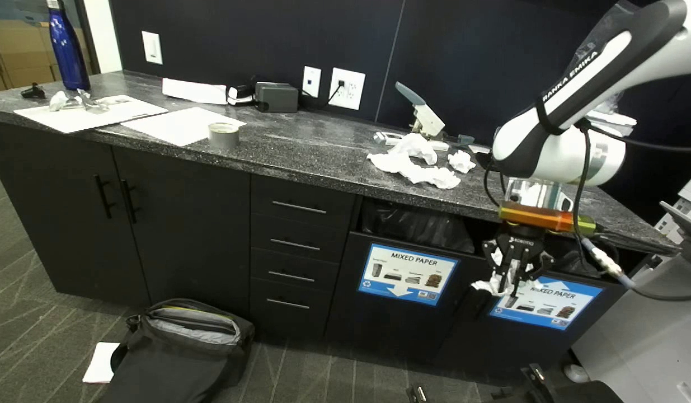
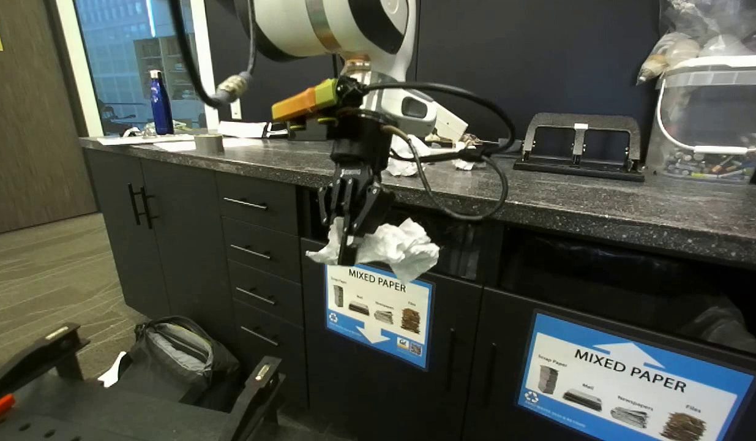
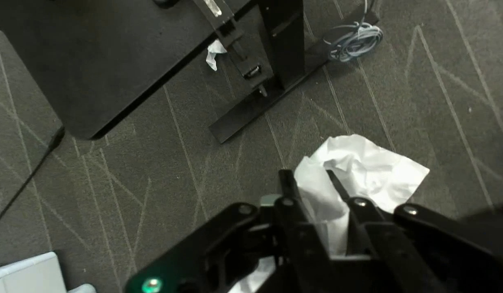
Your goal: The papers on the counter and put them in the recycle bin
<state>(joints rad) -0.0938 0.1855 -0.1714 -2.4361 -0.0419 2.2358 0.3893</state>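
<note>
Crumpled white paper (image 2: pixel 405 248) is pinched in the gripper (image 3: pixel 310 176), held out before the bin cabinet (image 2: pixel 390 398), its loose ends splayed to both sides; more paper wads (image 1: pixel 400 164) are left on the speckled stone surface (image 1: pixel 306 148). The held paper should be brought level with a black-lined bin slot (image 1: pixel 418 224) and passed well inside before being let go. Contact with the surface's front edge, just above the slot, is to be avoided; open room is offered over the carpet (image 3: pixel 235 171).

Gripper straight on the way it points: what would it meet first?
Likely the carpeted floor, with the held paper touching first: the gripper points down, and the wrist view shows floor ahead. How far below is unclear.
</note>
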